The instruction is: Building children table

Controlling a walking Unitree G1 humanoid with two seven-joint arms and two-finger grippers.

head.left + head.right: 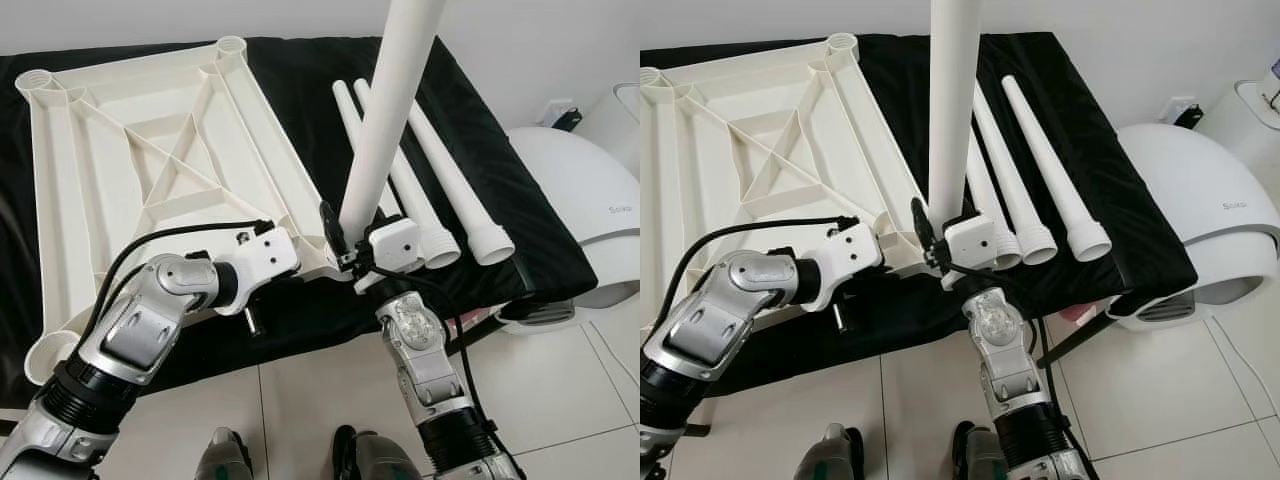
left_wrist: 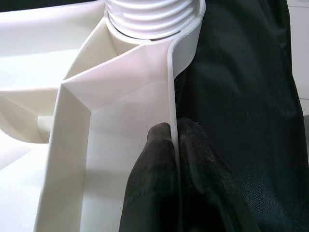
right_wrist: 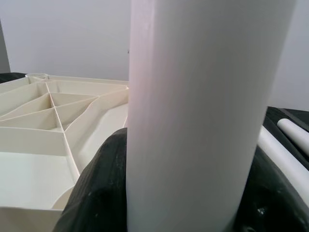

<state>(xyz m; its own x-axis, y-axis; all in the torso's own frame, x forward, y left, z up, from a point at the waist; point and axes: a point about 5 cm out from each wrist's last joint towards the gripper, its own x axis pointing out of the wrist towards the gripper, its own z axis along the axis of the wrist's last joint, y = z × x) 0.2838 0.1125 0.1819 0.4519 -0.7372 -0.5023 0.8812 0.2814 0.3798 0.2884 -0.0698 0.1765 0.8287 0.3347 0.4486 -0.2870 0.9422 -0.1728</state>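
The white tabletop (image 1: 150,170) lies upside down on a black cloth (image 1: 300,80), its ribs facing up. At its near right corner a white leg (image 1: 385,120) stands upright, and my right gripper (image 1: 345,245) is shut on it low down; black fingers (image 3: 96,183) flank the leg (image 3: 203,96) in the right wrist view. My left gripper (image 1: 300,262) is shut on the tabletop's thin rim (image 2: 171,96) just beside that corner, below a ribbed collar (image 2: 154,19). Three more legs (image 1: 1025,170) lie side by side on the cloth to the right.
A rounded white appliance (image 1: 580,190) stands on the tiled floor (image 1: 560,400) at the right, close to the cloth's edge. A wall socket (image 1: 560,110) sits behind it. My feet (image 1: 225,455) are at the near edge.
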